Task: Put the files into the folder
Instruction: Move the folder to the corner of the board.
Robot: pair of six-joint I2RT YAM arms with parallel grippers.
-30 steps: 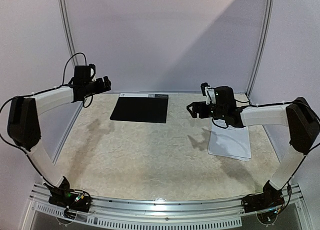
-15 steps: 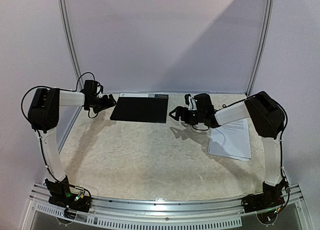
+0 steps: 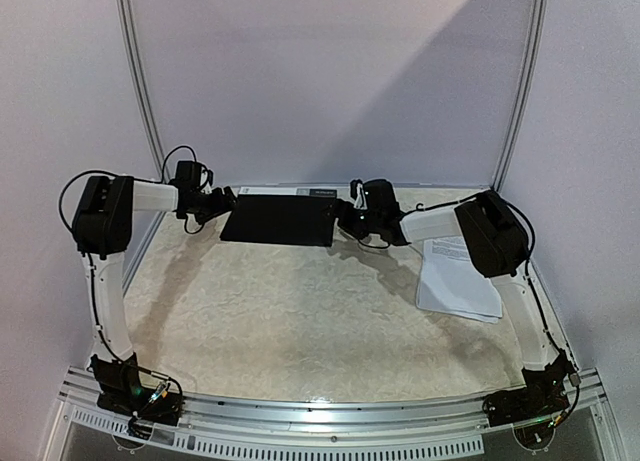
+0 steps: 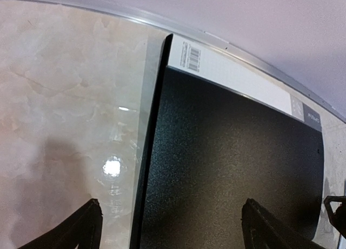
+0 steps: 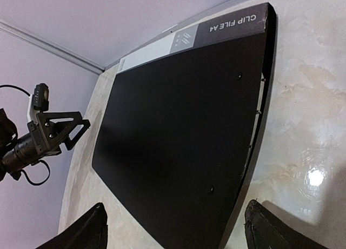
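Table [image 3: 300,311]: a pale marbled top on which both task things lie, well apart from each other.
Folder [image 3: 280,219]: seen lying flat and closed at the far middle of the table, black cover up; no sheet is seen on it or in it.
Files [image 3: 460,281]: a small white stack is seen on the right side of the table, nearer than the folder and beside the right arm; it is untouched by either pincer.
Left gripper [image 4: 170,222]: held at the folder's left edge, its fingers spread apart with that edge lying between them in the wrist view; nothing is clamped. Whether the cover is touched cannot be told.
Right gripper [image 5: 175,206]: held at the folder's right edge, fingers likewise apart with that edge between them; nothing is clamped, and contact cannot be told.
Label strip [image 5: 227,27]: a white and grey band along the folder's far edge, with "CLIP FILE A4" printed at its right end and a barcode at its left end.
Done: nothing of the task itself is shown as finished; both pincers are merely placed at the folder's two side edges.
Left: by judgement, the cover is to be opened, the sheets picked up from the right, laid inside, and the cover perhaps closed.
Progress: judged to be at the very start, at the approach to opening.
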